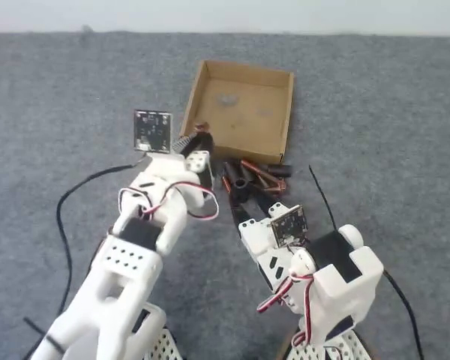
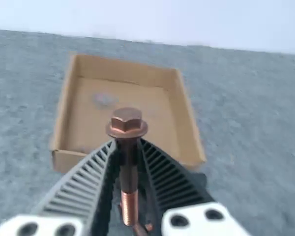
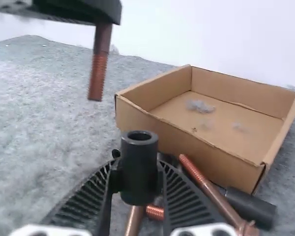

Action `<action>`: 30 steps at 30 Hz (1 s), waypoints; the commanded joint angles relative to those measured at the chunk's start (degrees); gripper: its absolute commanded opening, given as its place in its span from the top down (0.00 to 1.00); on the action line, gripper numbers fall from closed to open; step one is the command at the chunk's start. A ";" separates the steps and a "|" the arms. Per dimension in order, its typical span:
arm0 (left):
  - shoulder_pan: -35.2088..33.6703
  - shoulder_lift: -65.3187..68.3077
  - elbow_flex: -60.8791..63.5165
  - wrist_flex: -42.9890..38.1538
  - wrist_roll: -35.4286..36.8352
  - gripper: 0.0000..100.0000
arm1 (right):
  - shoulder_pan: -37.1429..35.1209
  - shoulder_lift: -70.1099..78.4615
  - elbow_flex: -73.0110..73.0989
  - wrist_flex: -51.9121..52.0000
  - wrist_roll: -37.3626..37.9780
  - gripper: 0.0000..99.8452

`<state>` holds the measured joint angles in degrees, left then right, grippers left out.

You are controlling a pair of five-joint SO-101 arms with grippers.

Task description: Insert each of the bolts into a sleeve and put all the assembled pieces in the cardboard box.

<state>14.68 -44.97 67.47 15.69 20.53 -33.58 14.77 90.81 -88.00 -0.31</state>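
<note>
We see a grey felt-covered table [image 1: 375,112] with the cardboard box [image 1: 244,112] at its far middle, open and with no assembled pieces in it. Just in front of the box lies a pile of spare bolts and sleeves [image 1: 259,174]. The left gripper [image 2: 127,146] is clamped on a copper bolt [image 2: 127,123], gripping the smooth shank under the head, with the threaded end hanging down. The right gripper [image 3: 137,169] holds a black sleeve [image 3: 138,147] upright by its middle, leaving its open mouth free on top. The bolt hangs above and to one side of the sleeve, well apart from it. We judge both parts stiff, hard and fairly light. The smooth bolt could swivel between the ribbed pads, so a grip close under the head suits it best
</note>
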 commanded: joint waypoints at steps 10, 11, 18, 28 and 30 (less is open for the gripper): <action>7.38 -18.02 6.81 3.08 0.53 0.99 | -2.86 -0.13 0.62 -1.10 1.14 0.99; 7.30 -18.55 7.25 3.08 0.53 0.99 | -3.21 -0.13 0.97 -1.10 2.73 0.99; 6.95 -19.60 9.10 3.08 0.26 0.99 | -4.00 -0.13 1.23 -0.92 5.27 0.99; 7.38 -19.60 13.23 -3.34 0.44 0.99 | -4.18 -0.13 1.23 -0.84 5.27 0.99; 7.38 -19.60 14.02 -4.84 0.53 0.99 | -4.18 -0.13 1.23 -0.84 5.27 0.99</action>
<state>21.54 -62.29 81.27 15.43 20.53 -37.19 14.86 92.04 -88.00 4.09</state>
